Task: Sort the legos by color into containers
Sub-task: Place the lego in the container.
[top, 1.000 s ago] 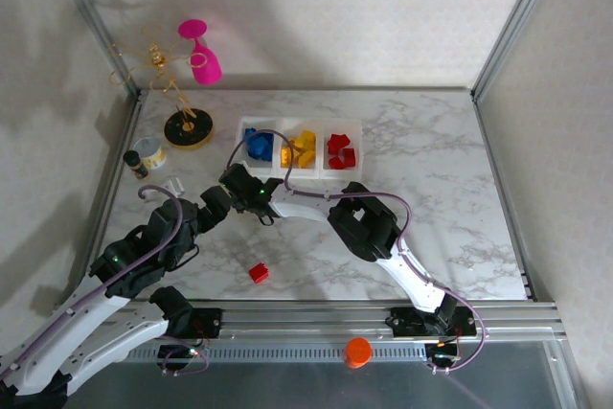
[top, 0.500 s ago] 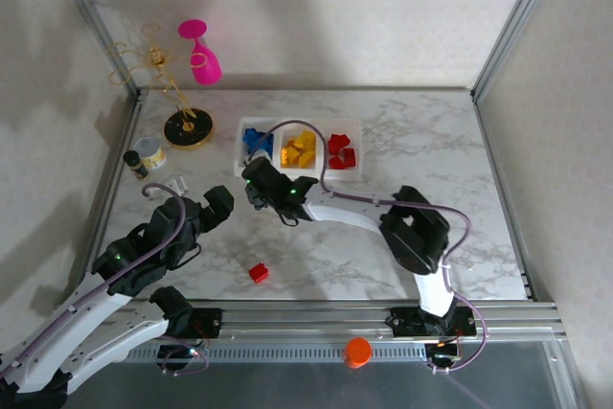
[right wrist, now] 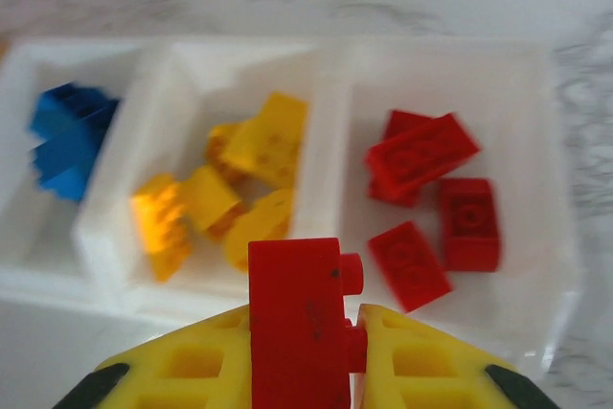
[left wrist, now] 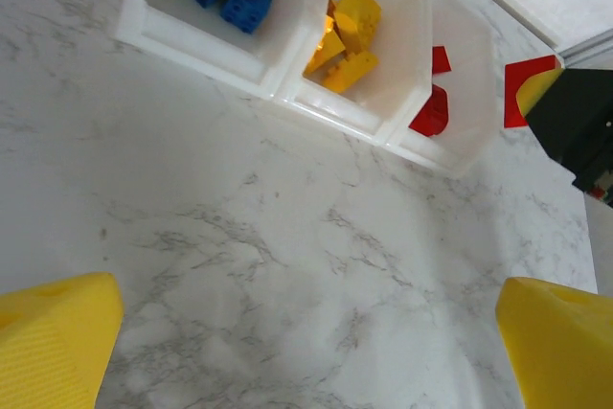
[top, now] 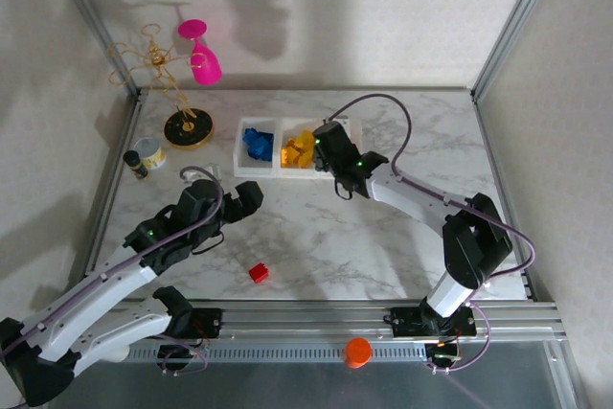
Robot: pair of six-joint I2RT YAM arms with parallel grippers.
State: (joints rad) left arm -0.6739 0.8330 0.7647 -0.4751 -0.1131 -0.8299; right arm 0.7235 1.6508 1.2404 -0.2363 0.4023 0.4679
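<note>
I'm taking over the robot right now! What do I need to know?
Left claw: open, empty, over the table.
Right claw: shut on a red brick, above the bins.
Done: blue bricks in the left bin, yellow bricks in the middle, red bricks in the right.
To do: drop the held brick in the red bin, then fetch the loose brick from the table.

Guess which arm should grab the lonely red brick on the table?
Left. The left gripper is open, empty and nearer the lone red brick; the right gripper is at the bins, shut on a second red brick.
</note>
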